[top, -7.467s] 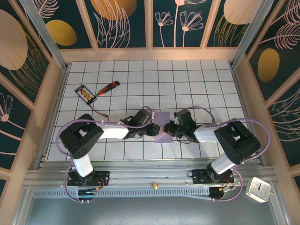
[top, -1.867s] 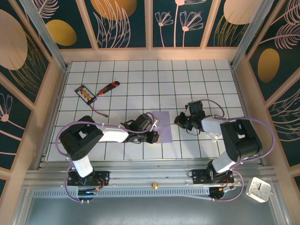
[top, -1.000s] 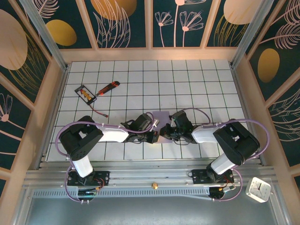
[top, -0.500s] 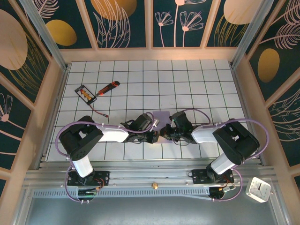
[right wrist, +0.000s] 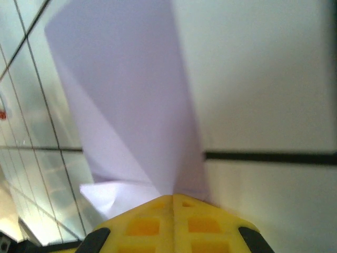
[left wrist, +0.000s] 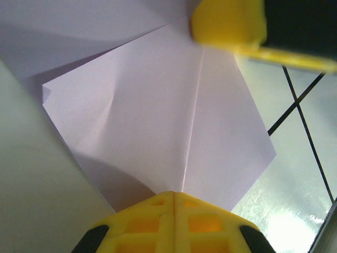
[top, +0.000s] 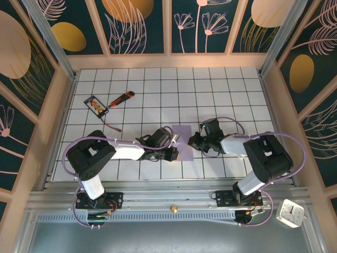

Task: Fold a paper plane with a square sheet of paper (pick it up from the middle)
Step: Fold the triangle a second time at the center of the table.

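Left wrist view: the square sheet of paper, part-folded with a centre crease, lies just 6 o'clock of the table's centre. It likely handles light, limp and easily crumpled, so edges suit pinching. The left gripper is clamped on its 8 o'clock side, and the right gripper, shut, slides over it to its 3 o'clock edge.

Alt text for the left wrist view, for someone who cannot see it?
The left gripper, shut, pinches the partly folded pale lavender sheet of paper at its centre crease. The crease runs up toward the right gripper's yellow fingertips at top right, and the white gridded table shows on the right.
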